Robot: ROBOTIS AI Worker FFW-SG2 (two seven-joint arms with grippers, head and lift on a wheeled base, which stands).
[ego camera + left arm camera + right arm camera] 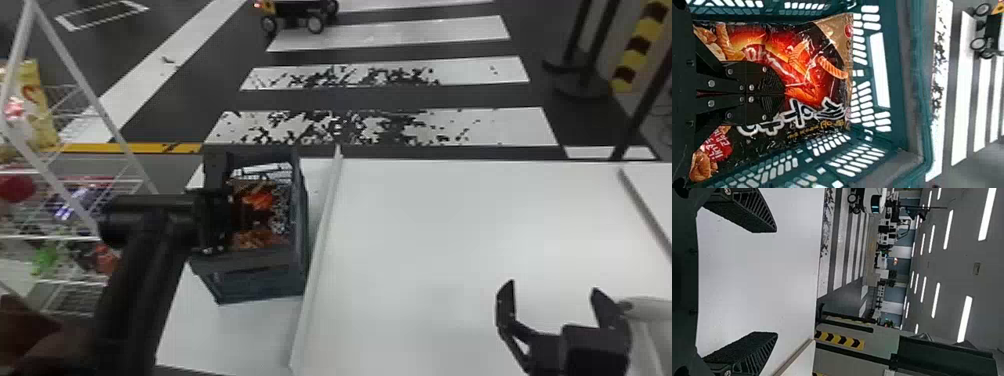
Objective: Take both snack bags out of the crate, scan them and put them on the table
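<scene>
- One snack bag point(809, 82) sits inside your crate point(262, 287).
- Your left hand point(255, 216) is in the crate, fingers together over the bag.
- Your right hand point(552, 286), fingers apart, hangs right of the crate.

From my seat, my left arm point(137, 280) hides part of the crate point(262, 280) in the head view, and I can't make out the left gripper's point(217, 220) fingertips there. In the left wrist view its fingers cover the middle of the snack bag point(809, 82) (so whether they pinch it, I can't tell). The head view's bottom edge cuts off the right gripper point(553, 289), its left edge the rack point(72, 182), whose goods (annoyingly) blur together.
</scene>
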